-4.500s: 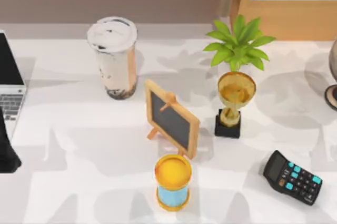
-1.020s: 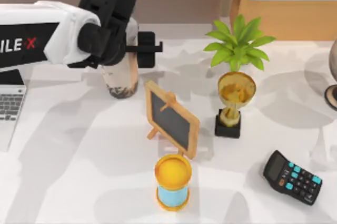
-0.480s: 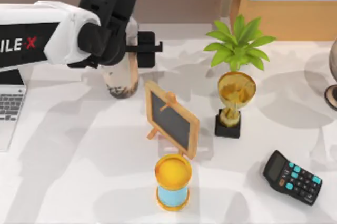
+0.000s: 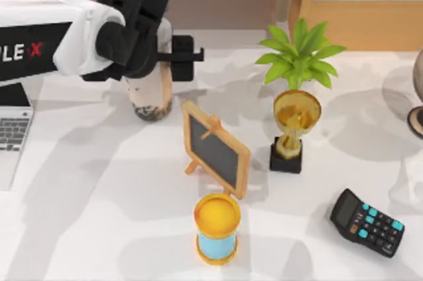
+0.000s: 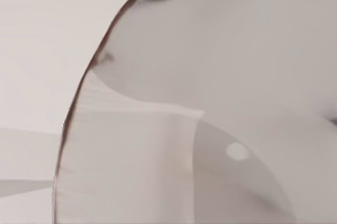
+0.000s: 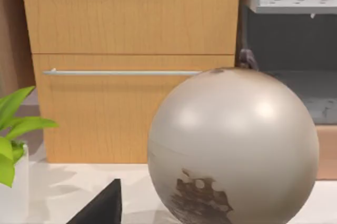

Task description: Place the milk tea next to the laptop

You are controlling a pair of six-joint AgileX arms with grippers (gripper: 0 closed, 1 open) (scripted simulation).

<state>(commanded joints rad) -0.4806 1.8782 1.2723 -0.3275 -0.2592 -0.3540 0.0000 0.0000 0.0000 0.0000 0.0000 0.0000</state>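
Note:
The milk tea (image 4: 149, 98), a tall clear cup with a beige drink and dark pearls at its bottom, stands at the back left of the table. My left gripper (image 4: 157, 57) reaches in from the left and is shut on the cup's upper part, and the arm hides the lid. One black finger (image 4: 186, 57) shows on the cup's right side. The cup's pale surface (image 5: 221, 66) sits very close in the left wrist view. The laptop (image 4: 12, 132) lies at the table's left edge, well left of the cup.
A small chalkboard easel (image 4: 215, 149) stands just in front and right of the cup. Further right are a gold trophy (image 4: 295, 129) and a potted plant (image 4: 301, 53). A blue-and-yellow hourglass (image 4: 217, 228), a calculator (image 4: 367, 221) and a globe (image 6: 231, 145) are nearby.
My left arm came in from the left and closed around the cup. In the last half second arm and cup shifted slightly toward the back, the cup's base rising a little.

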